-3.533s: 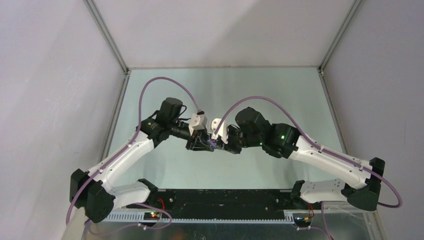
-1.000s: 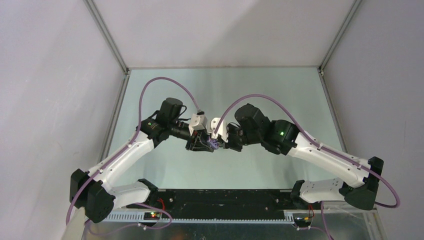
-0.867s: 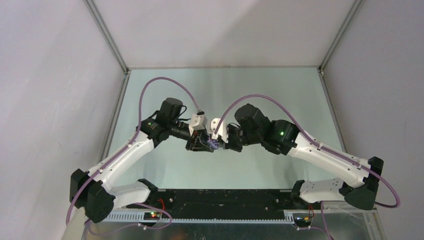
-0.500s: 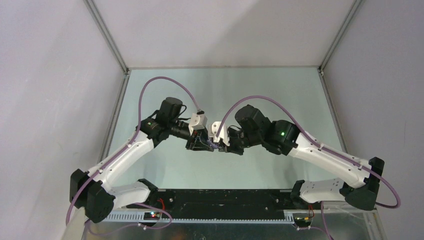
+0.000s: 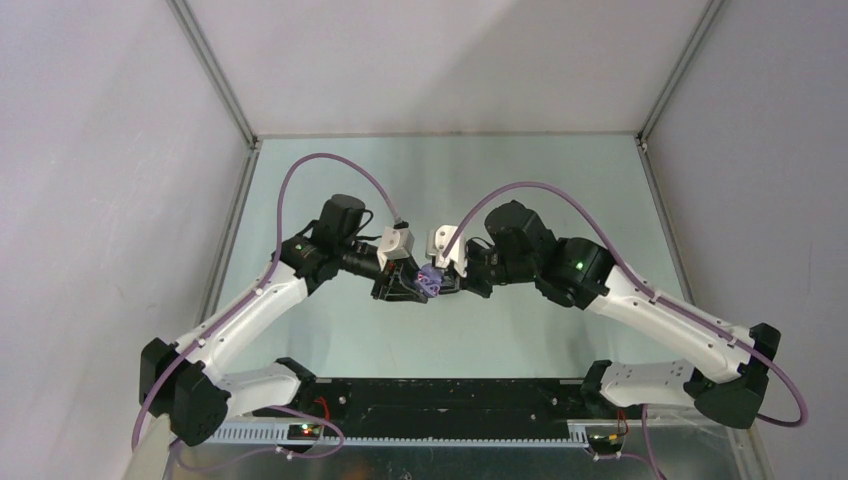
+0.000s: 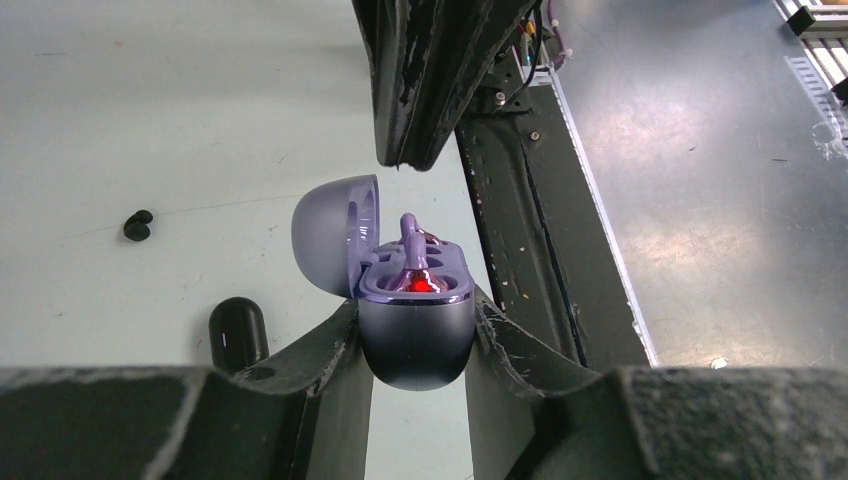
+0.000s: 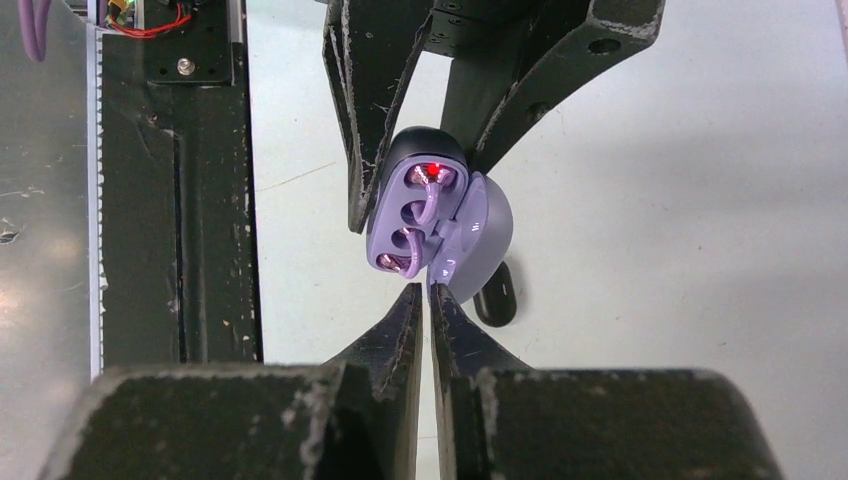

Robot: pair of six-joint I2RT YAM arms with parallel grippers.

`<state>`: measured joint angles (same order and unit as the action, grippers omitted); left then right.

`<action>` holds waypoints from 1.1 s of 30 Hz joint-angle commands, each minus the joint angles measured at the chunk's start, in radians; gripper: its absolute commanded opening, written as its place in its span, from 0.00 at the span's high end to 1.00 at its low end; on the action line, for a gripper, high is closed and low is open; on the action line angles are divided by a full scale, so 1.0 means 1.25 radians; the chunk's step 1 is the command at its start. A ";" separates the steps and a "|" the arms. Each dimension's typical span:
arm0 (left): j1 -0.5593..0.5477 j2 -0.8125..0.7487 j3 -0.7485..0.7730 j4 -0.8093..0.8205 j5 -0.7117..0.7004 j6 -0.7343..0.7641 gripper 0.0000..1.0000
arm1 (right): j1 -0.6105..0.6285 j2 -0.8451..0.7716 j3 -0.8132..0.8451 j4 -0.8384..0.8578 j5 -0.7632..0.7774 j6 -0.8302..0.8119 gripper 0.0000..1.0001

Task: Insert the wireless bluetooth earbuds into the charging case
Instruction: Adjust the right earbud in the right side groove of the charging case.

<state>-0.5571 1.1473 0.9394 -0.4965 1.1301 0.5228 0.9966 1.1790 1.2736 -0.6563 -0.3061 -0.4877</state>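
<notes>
My left gripper (image 6: 415, 308) is shut on a lilac charging case (image 6: 415, 345) and holds it upright above the table, its lid (image 6: 330, 240) swung open. Two pale lilac earbuds (image 7: 405, 262) sit in the case's wells. One of them (image 7: 433, 174) glows red. My right gripper (image 7: 427, 292) is shut and empty, its tips just off the lid's edge. In the top view the case (image 5: 430, 281) shows between both grippers. A black earbud (image 6: 138, 224) lies on the table. The other black earbud is out of view.
A closed black oval case (image 6: 238, 335) lies on the table under the grippers, also in the right wrist view (image 7: 497, 295). The black base rail (image 6: 520, 220) runs along the near edge. Grey walls enclose the pale green table (image 5: 450, 180).
My right gripper has drawn back from the case, to the right, and the arm has shifted right. The lilac case now shows plainly between the grippers. The left arm has held still.
</notes>
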 commanded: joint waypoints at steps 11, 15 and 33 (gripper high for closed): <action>-0.003 -0.011 0.025 0.018 0.035 -0.002 0.96 | 0.014 0.030 0.001 0.023 -0.037 0.017 0.82; -0.003 -0.011 0.025 0.018 0.035 -0.003 0.96 | 0.013 0.042 0.002 0.037 -0.004 0.028 0.80; -0.003 -0.018 0.020 0.020 0.030 -0.003 0.96 | -0.013 -0.010 0.019 -0.007 -0.088 0.008 0.78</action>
<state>-0.5583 1.1465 0.9394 -0.4961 1.1446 0.5228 1.0042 1.2251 1.2736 -0.6617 -0.3832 -0.4721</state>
